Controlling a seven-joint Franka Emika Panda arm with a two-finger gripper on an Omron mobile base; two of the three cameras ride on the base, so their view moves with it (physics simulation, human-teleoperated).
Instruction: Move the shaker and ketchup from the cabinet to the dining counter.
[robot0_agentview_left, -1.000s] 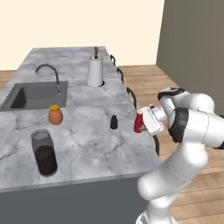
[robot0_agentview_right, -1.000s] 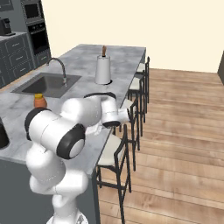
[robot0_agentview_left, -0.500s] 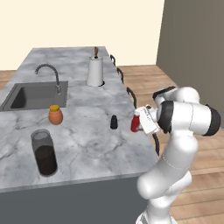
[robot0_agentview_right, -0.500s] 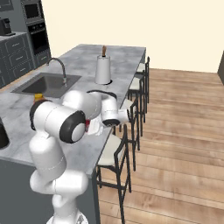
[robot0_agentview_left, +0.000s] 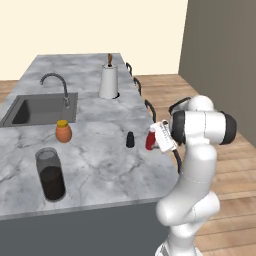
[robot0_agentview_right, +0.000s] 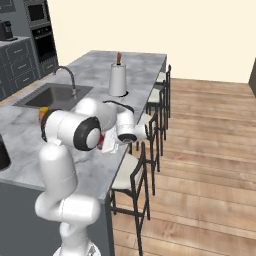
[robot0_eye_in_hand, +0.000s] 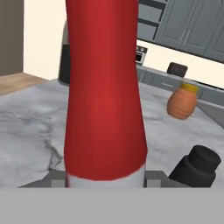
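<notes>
My gripper (robot0_agentview_left: 158, 138) is shut on the ketchup (robot0_agentview_left: 150, 139), a red bottle, at the right edge of the dining counter (robot0_agentview_left: 95, 165). In the hand view the ketchup (robot0_eye_in_hand: 105, 87) fills the middle, with a white band at its lower end between the fingertips. The small black shaker (robot0_agentview_left: 130, 139) stands on the marble just left of the ketchup, apart from it, and shows at the lower right as the shaker (robot0_eye_in_hand: 197, 165) in the hand view. From the right base view the gripper (robot0_agentview_right: 108, 142) is mostly hidden behind my arm. Grey wall cabinets (robot0_eye_in_hand: 188, 26) stand far behind; I cannot tell which is the task's cabinet.
An orange jar with a yellow lid (robot0_agentview_left: 63, 131) stands left of the shaker. A tall glass with dark contents (robot0_agentview_left: 50, 175) is near the front edge. The sink (robot0_agentview_left: 40, 110), faucet (robot0_agentview_left: 57, 85) and a paper towel roll (robot0_agentview_left: 109, 82) lie further back. Bar stools (robot0_agentview_right: 150, 135) line the counter's right side.
The gripper has carried the ketchup a little to the left, closer to the shaker, and my arm's elbow has swung up and round. Things on the counter have not moved.
</notes>
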